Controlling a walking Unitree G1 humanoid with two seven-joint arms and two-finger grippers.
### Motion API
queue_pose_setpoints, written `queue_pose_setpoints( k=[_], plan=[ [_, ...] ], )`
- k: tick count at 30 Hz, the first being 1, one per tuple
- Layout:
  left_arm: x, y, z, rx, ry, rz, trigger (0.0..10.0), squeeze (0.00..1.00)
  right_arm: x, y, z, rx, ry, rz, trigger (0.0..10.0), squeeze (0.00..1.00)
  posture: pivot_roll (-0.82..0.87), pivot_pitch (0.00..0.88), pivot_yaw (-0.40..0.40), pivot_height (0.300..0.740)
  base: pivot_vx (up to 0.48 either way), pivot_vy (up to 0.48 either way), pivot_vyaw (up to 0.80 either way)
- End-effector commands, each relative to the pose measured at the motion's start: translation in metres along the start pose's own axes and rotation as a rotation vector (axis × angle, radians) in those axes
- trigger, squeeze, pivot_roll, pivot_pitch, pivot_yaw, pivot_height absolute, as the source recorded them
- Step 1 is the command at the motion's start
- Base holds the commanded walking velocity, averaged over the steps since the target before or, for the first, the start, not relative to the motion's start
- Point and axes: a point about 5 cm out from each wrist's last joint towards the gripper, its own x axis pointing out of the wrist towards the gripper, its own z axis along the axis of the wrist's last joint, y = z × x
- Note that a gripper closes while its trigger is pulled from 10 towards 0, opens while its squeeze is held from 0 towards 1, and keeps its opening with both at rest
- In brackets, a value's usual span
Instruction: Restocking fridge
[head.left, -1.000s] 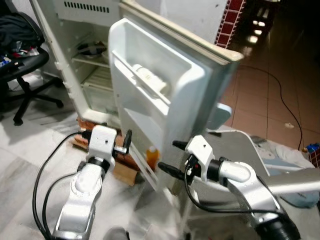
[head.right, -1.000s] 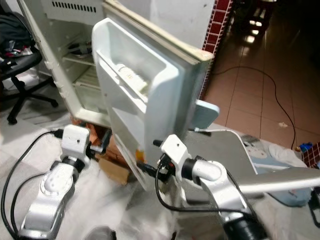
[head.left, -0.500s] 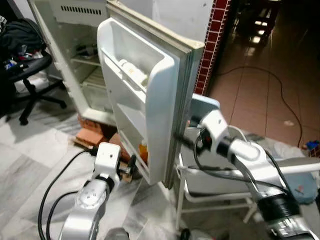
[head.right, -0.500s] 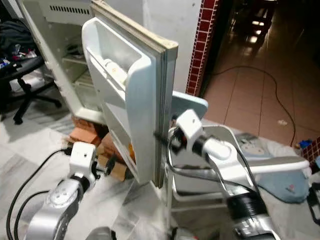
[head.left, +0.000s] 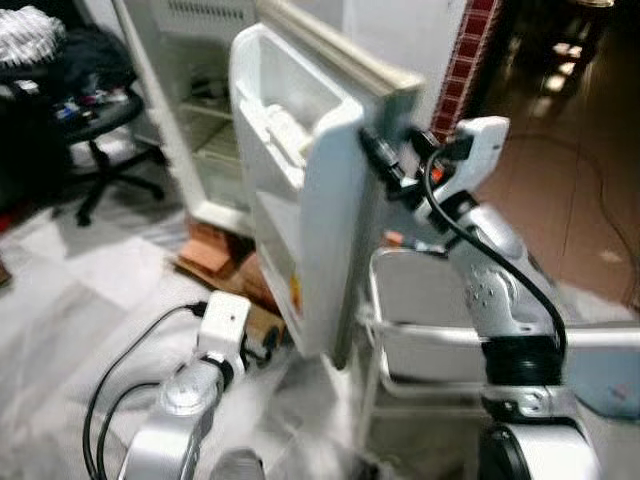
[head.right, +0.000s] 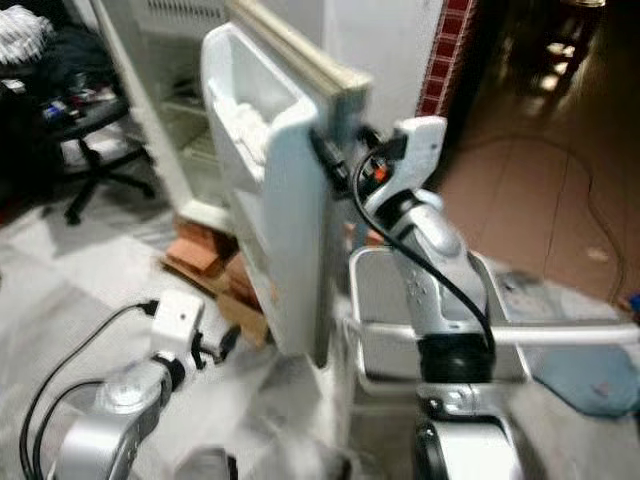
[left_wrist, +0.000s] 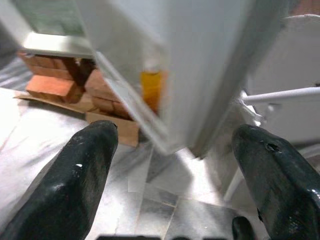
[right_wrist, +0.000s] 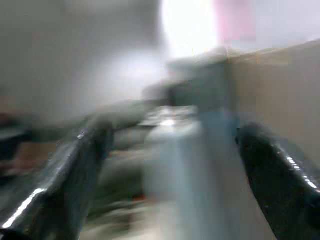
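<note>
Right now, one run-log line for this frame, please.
right gripper: open, at fridge door outer edge | left gripper: open, low near door's bottom | orange bottle: in door shelf

Right wrist view: fridge door (right_wrist: 200, 150) blurred.

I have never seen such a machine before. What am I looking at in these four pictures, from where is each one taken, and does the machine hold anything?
This is a humanoid robot with two silver arms, each ending in a gripper of two long black fingers. Two pictures come from cameras in its head, looking forward and down. They show a small white fridge standing open, with its door swung out toward the robot. The right gripper is raised at the door's outer edge, fingers apart around it. The left gripper hangs low near the floor, open and empty.

The other two pictures come from cameras on the wrists, looking along the fingers. The left wrist view shows an orange bottle in the door's lowest shelf, with bricks under the fridge. The right wrist view is too blurred to read. A white chair stands beside the door, an office chair further back.
</note>
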Motion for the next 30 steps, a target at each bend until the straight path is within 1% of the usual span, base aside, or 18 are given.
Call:
queue_pose_setpoints(
  k=[1, 2, 5, 6, 7, 8, 9, 10, 12, 13, 14, 16, 18, 23, 26, 27, 28, 30],
  plan=[
    [-0.001, 0.003, 0.003, 0.006, -0.001, 0.013, 10.0, 0.00, 0.002, 0.050, 0.002, 0.140, 0.021, 0.361, 10.0, 0.00, 0.12, 0.038, -0.017, 0.740, 0.000, 0.000, 0.00],
    [-0.001, 0.003, 0.003, 0.004, 0.003, 0.013, 10.0, 0.00, -0.004, 0.051, -0.005, 0.168, 0.063, 0.359, 10.0, 0.00, 0.12, 0.037, -0.017, 0.740, 0.000, 0.000, 0.00],
    [0.000, 0.002, 0.005, 0.008, -0.004, 0.004, 10.0, 0.00, -0.016, 0.020, -0.040, 0.089, 0.206, 0.093, 10.0, 0.00, 0.11, 0.037, -0.014, 0.740, 0.000, 0.000, 0.00],
    [0.000, 0.002, 0.005, 0.009, -0.006, 0.002, 10.0, 0.00, -0.018, 0.015, -0.045, 0.077, 0.227, 0.055, 10.0, 0.00, 0.11, 0.037, -0.014, 0.740, 0.000, 0.000, 0.00],
    [0.000, 0.002, 0.005, 0.009, -0.006, 0.002, 10.0, 0.00, -0.018, 0.015, -0.045, 0.077, 0.227, 0.055, 10.0, 0.00, 0.11, 0.037, -0.014, 0.740, 0.000, 0.000, 0.00],
    [0.001, 0.004, 0.008, 0.003, -0.027, 0.024, 10.0, 0.00, -0.039, -0.019, -0.073, -0.092, 0.327, -0.257, 10.0, 0.00, 0.11, 0.032, -0.001, 0.740, 0.000, 0.000, 0.00],
    [0.000, 0.009, 0.009, -0.016, -0.040, 0.060, 10.0, 0.00, -0.052, -0.029, -0.083, -0.139, 0.342, -0.384, 10.0, 0.00, 0.11, 0.029, 0.003, 0.740, 0.000, 0.000, 0.00],
    [0.000, 0.009, 0.009, -0.016, -0.040, 0.060, 10.0, 0.00, -0.052, -0.029, -0.083, -0.139, 0.342, -0.384, 10.0, 0.00, 0.11, 0.029, 0.003, 0.740, 0.000, 0.000, 0.00],
    [0.000, 0.015, 0.012, -0.030, -0.065, 0.094, 10.0, 0.00, -0.067, -0.035, -0.091, -0.160, 0.345, -0.520, 10.0, 0.00, 0.11, 0.027, -0.001, 0.740, 0.000, 0.000, 0.00],
    [0.000, 0.016, 0.013, -0.026, -0.075, 0.095, 10.0, 0.00, -0.072, -0.035, -0.092, -0.165, 0.343, -0.558, 10.0, 0.00, 0.11, 0.027, -0.001, 0.740, 0.000, 0.000, 0.00],
    [0.000, 0.016, 0.013, -0.026, -0.075, 0.095, 10.0, 0.00, -0.072, -0.035, -0.092, -0.165, 0.343, -0.558, 10.0, 0.00, 0.11, 0.027, -0.001, 0.740, 0.000, 0.000, 0.00],
    [0.000, 0.016, 0.016, -0.009, -0.088, 0.101, 10.0, 0.00, -0.075, -0.033, -0.092, -0.151, 0.339, -0.584, 10.0, 0.00, 0.11, 0.027, 0.000, 0.740, 0.000, 0.480, 0.00],
    [0.001, 0.018, 0.022, 0.006, -0.128, 0.134, 10.0, 0.00, -0.078, -0.030, -0.093, -0.139, 0.334, -0.629, 10.0, 0.00, 0.10, 0.025, 0.001, 0.740, 0.000, 0.480, 0.00],
    [0.001, 0.021, 0.027, 0.007, -0.159, 0.156, 10.0, 0.00, -0.081, -0.031, -0.095, -0.144, 0.343, -0.669, 10.0, 0.00, 0.11, 0.024, -0.001, 0.740, 0.000, 0.480, 0.00],
    [0.001, 0.025, 0.030, 0.000, -0.175, 0.172, 10.0, 0.00, -0.083, -0.037, -0.095, -0.154, 0.325, -0.708, 10.0, 0.00, 0.10, 0.023, -0.004, 0.740, 0.000, 0.480, 0.00],
    [0.002, 0.029, 0.032, -0.008, -0.189, 0.192, 10.0, 0.00, -0.082, -0.044, -0.091, -0.191, 0.299, -0.743, 10.0, 0.00, 0.10, 0.022, -0.006, 0.740, 0.000, 0.480, 0.00],
    [0.002, 0.030, 0.032, -0.011, -0.192, 0.196, 10.0, 0.00, -0.082, -0.046, -0.090, -0.209, 0.292, -0.753, 10.0, 0.00, 0.10, 0.022, -0.006, 0.740, 0.000, 0.480, 0.00],
    [0.003, 0.030, 0.033, -0.012, -0.204, 0.194, 10.0, 0.00, -0.081, -0.049, -0.088, -0.218, 0.273, -0.782, 10.0, 0.00, 0.10, 0.020, -0.008, 0.740, 0.000, 0.480, 0.00]
  ],
)
